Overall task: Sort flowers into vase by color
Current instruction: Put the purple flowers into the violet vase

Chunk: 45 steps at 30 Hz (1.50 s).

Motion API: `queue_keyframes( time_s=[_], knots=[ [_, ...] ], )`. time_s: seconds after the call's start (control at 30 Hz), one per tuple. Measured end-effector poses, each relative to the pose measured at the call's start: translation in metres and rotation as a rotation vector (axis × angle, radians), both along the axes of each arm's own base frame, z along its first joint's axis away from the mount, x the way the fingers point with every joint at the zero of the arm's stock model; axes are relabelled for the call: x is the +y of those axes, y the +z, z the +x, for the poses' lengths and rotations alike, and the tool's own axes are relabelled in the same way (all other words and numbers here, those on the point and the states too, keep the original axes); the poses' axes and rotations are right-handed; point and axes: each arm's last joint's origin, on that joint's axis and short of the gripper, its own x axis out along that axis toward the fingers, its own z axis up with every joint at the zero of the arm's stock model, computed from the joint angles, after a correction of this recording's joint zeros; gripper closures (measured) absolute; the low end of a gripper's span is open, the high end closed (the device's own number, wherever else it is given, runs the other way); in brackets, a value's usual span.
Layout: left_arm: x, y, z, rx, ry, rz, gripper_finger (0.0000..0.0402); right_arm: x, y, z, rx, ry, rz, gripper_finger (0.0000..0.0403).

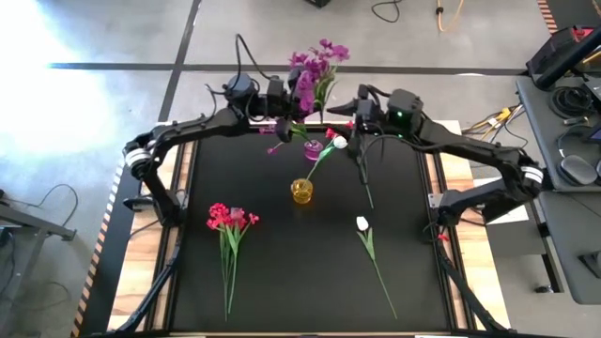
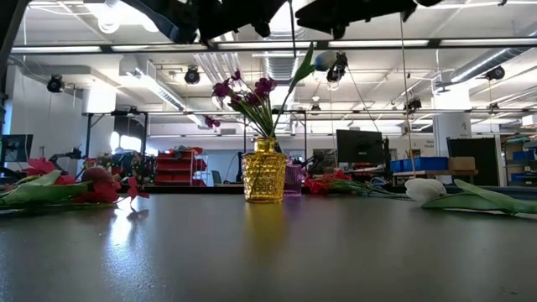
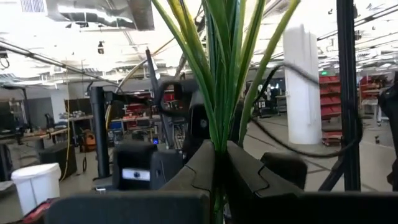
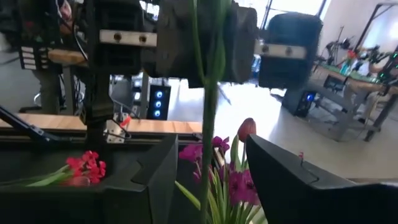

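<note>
No text, label, brand, number or sign can be read in any of the views; whatever markings there may be on the room's equipment beyond the table are too small to make out.

A bunch of purple artificial flowers with green stems (image 1: 315,68) is held up at top centre. A red-pink spray (image 1: 230,221) lies at lower left, one white tulip-like bloom (image 1: 362,224) at lower right, another white-tipped stem (image 1: 333,146) near centre.
</note>
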Motion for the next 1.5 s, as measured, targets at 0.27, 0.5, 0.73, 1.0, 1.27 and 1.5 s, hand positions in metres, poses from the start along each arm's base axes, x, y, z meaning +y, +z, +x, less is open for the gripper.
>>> queue_keyframes(
  time_s=[0.27, 0.5, 0.73, 1.0, 1.27, 1.5],
  knots=[
    [0.003, -0.006, 0.005, -0.009, -0.004, 0.008, 0.04, -0.005, 0.012, 0.01, 0.011, 0.002, -0.014, 0.0237],
    [0.003, -0.008, 0.005, -0.004, -0.004, 0.005, 0.04, -0.005, 0.012, 0.01, 0.009, 0.003, -0.021, 0.0325],
    [0.003, -0.008, 0.005, 0.001, 0.003, -0.001, 0.04, -0.005, 0.012, 0.01, 0.014, 0.007, -0.046, 0.0384],
    [0.005, -0.01, 0.005, 0.028, 0.003, -0.036, 0.0353, -0.004, 0.013, 0.009, 0.014, 0.005, -0.066, 0.0384],
    [0.012, -0.017, 0.004, 0.081, 0.036, -0.013, 0.0252, -0.001, 0.026, -0.002, -0.026, -0.017, -0.106, 0.0384],
    [0.017, -0.023, -0.001, 0.151, 0.075, 0.036, 0.0222, -0.001, 0.034, -0.022, 0.021, -0.132, -0.181, 0.0385]
  ],
)
